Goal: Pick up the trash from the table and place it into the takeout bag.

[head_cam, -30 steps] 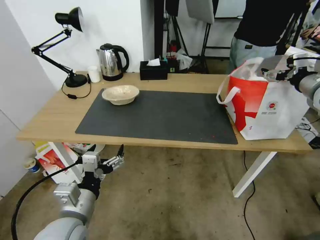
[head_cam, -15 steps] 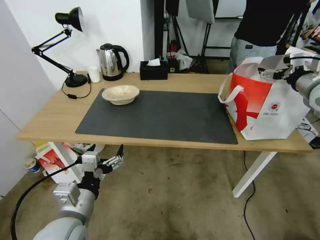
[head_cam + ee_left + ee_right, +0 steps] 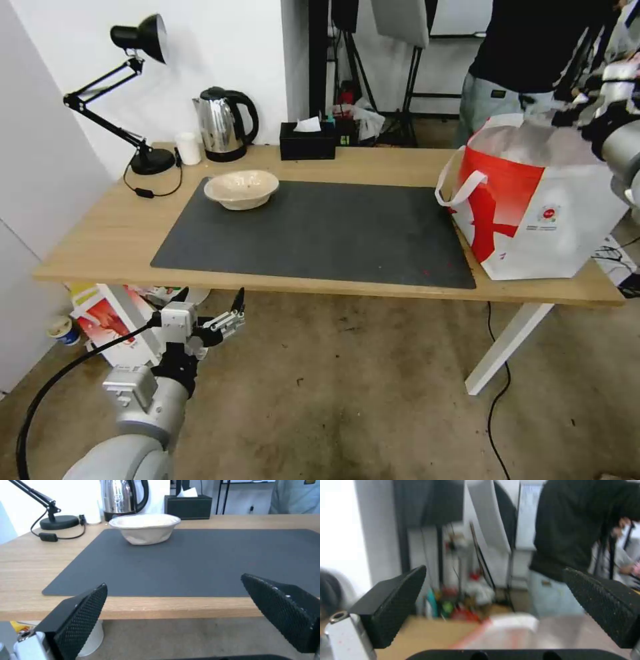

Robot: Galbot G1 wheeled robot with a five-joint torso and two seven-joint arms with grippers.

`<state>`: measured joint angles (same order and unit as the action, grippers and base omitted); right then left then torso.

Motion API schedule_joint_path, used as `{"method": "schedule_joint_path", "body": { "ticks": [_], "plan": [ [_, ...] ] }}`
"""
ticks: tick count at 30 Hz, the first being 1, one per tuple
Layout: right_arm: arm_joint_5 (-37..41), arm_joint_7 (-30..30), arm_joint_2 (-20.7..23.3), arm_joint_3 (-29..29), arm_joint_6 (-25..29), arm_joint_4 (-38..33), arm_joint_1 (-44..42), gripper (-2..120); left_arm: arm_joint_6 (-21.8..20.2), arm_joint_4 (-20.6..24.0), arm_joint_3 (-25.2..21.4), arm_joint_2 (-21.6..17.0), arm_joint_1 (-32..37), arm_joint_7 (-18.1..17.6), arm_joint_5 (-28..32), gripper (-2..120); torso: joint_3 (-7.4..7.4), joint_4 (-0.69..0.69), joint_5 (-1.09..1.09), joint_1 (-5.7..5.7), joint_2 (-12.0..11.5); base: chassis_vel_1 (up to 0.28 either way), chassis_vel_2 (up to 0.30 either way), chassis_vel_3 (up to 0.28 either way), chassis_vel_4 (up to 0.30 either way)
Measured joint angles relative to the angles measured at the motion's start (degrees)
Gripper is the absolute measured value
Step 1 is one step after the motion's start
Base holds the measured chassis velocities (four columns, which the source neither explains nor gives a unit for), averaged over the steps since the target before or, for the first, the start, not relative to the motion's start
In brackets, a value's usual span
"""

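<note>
Right gripper (image 3: pixel 567 115) hangs above the open mouth of the takeout bag (image 3: pixel 533 200) at the right end of the bench (image 3: pixel 100 227), fingers (image 3: pixel 396 600) spread wide with nothing between them in the right wrist view. Left gripper (image 3: pixel 210 313) is held still a little above bench height, in front of the front edge of the bench near its left end, fingers (image 3: pixel 80 610) also wide apart and empty. One piece of trash shows on the bench: the beige bowl (image 3: pixel 241 189), upright at the back left corner of the dark mat (image 3: pixel 320 233), well apart from the bag. Judged step: release into the bag looks done, the bowl is left. To do it well, lift clear of the bag rim and loop handles so the bag is not dragged or tipped, then come at the bowl from above or by its rim. The bowl is shallow, thin-walled, matte pulp-like with a flared lip; it looks light and likely to slide or flex under a pinch. The bag is boxy, soft-sided, glossy white with a red splash print; its walls can fold. The mat is flat with a fine texture, the bench light wood.
</note>
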<state>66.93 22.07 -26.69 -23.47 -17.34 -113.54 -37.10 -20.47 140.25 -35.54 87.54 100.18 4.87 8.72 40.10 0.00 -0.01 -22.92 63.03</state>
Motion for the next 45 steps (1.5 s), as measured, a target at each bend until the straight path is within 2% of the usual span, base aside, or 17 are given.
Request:
{"method": "schedule_joint_path", "body": {
  "ticks": [3,5,7,10,12,14,15,17,19,21,23,25,26,32,36,45],
  "plan": [
    [1.39,1.95,-0.97,-2.43,3.07,-3.95,-2.69,100,0.11,-0.03,-0.15,0.05,0.03,0.0,0.02,100,0.0,0.01,0.0,0.0,0.0,0.0,0.0,0.0,0.0],
    [1.83,3.71,-2.91,-5.86,7.11,-10.69,-8.12,100,0.35,-0.13,-0.29,0.18,0.03,-0.02,0.01,100,0.0,0.0,-0.01,0.0,0.0,0.0,0.0,0.0,0.0],
    [1.54,3.91,-3.41,-6.35,8.14,-12.13,-9.34,100,0.37,-0.14,-0.29,0.19,0.02,-0.03,0.02,100,0.0,-0.01,0.0,0.0,0.0,0.0,0.0,0.0,0.0],
    [-2.86,3.71,-7.14,-8.24,12.93,-18.14,-16.78,100,0.41,-0.16,-0.34,0.4,-0.12,-0.09,0.0,100,0.0,0.0,0.0,0.0,0.0,0.0,0.0,0.0,0.0],
    [-3.59,3.41,-7.68,-8.3,13.61,-18.71,-17.8,100,0.42,-0.16,-0.34,0.42,-0.12,-0.09,-0.01,100,0.0,0.0,0.0,0.0,0.0,0.0,0.0,0.0,0.0],
    [-7.7,1.47,-11.31,-8.49,17.05,-22.26,-24.78,100,0.45,-0.21,-0.45,0.52,-0.07,-0.12,-0.02,100,0.0,0.0,0.0,0.0,0.0,0.0,0.0,0.0,0.0],
    [-7.7,1.47,-11.31,-8.49,17.05,-22.26,-24.78,100,0.45,-0.21,-0.45,0.52,-0.07,-0.12,-0.02,100,0.0,0.0,0.0,0.0,0.0,0.0,0.0,0.0,0.0],
    [-12.62,1.31,-14.98,-8.5,18.55,-25.85,-31.12,100,0.53,-0.36,-0.58,0.55,-0.04,-0.14,-0.03,100,0.0,0.0,0.0,0.0,0.0,0.0,0.0,0.0,0.0],
    [-14.55,1.63,-15.74,-8.45,18.7,-26.49,-32.46,100,0.57,-0.41,-0.6,0.56,-0.03,-0.14,-0.03,100,0.0,0.0,-0.01,0.0,0.0,0.0,0.0,0.0,0.0],
    [-23.63,4.18,-18.99,-7.18,18.9,-29.61,-38.72,100,0.69,-0.62,-0.46,0.75,0.0,-0.12,0.0,100,-0.01,-0.01,-0.01,0.0,0.0,0.0,0.0,0.0,0.0],
    [-25.3,4.72,-19.65,-6.8,18.9,-29.79,-39.89,100,0.69,-0.68,-0.41,0.77,-0.02,-0.11,0.0,100,-0.01,-0.02,-0.01,0.0,0.01,0.0,0.0,0.0,0.0],
    [-32.92,6.76,-22.76,-4.43,18.77,-30.16,-45.33,100,0.7,-0.88,-0.2,0.95,-0.21,-0.11,-0.02,100,0.0,0.0,0.0,0.0,0.0,0.0,0.0,0.0,0.0],
    [-32.92,6.76,-22.76,-4.43,18.77,-30.16,-45.33,100,0.7,-0.88,-0.2,0.95,-0.21,-0.11,-0.02,100,0.0,0.0,0.0,0.0,0.0,0.0,0.0,0.0,0.0],
    [-49.59,9.73,-29.65,3.74,18.99,-30.04,-53.48,100,0.95,-1.44,0.06,1.26,-0.41,0.12,-0.51,100,0.0,0.0,0.0,0.0,-0.01,0.0,0.0,0.0,0.0],
    [-55.08,11.39,-32.83,6.83,19.07,-29.94,-56.2,100,1.09,-1.49,0.2,1.45,-0.35,0.22,-0.69,100,0.0,-0.01,0.01,0.0,-0.01,0.0,0.0,0.0,0.0],
    [-60.44,16.15,-34.24,9.11,19.73,-28.49,-60.51,100,1.1,-1.44,-0.04,1.49,-0.39,0.21,-0.67,100,0.0,0.0,0.01,0.0,-0.01,0.0,0.0,0.0,0.0]
  ]
}}
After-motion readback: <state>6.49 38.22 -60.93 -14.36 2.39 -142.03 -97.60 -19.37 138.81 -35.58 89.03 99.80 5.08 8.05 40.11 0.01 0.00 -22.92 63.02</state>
